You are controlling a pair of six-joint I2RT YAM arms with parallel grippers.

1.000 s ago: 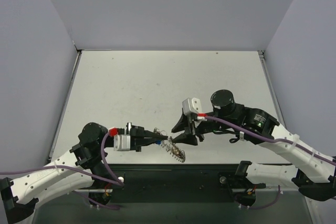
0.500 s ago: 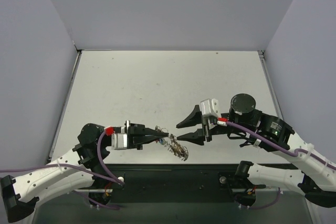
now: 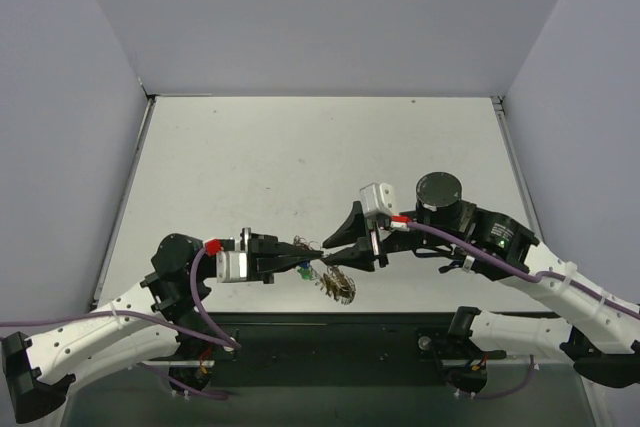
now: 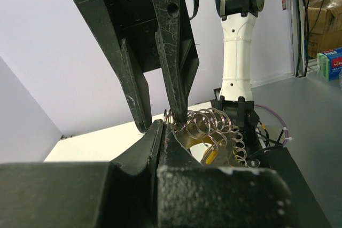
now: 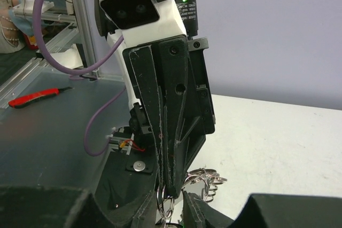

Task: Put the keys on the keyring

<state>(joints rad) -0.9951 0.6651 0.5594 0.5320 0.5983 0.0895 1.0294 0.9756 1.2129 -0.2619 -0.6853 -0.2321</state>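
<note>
Near the front edge of the table [image 3: 300,167], the keyring [image 4: 216,123] is getting pinched tight in the left gripper [image 3: 316,263], with a yellow key [image 4: 209,156] dangling under the coils. The right gripper [image 3: 328,254] is hovering tip-to-tip with it, fingers spread around the ring's near end.

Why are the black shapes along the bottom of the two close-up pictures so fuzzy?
Left wrist view: the left pincer is too near the lens and blurs; the ring beyond is crisp. Right wrist view: same for the right pincer. Top view: even light, nothing blurred.
</note>
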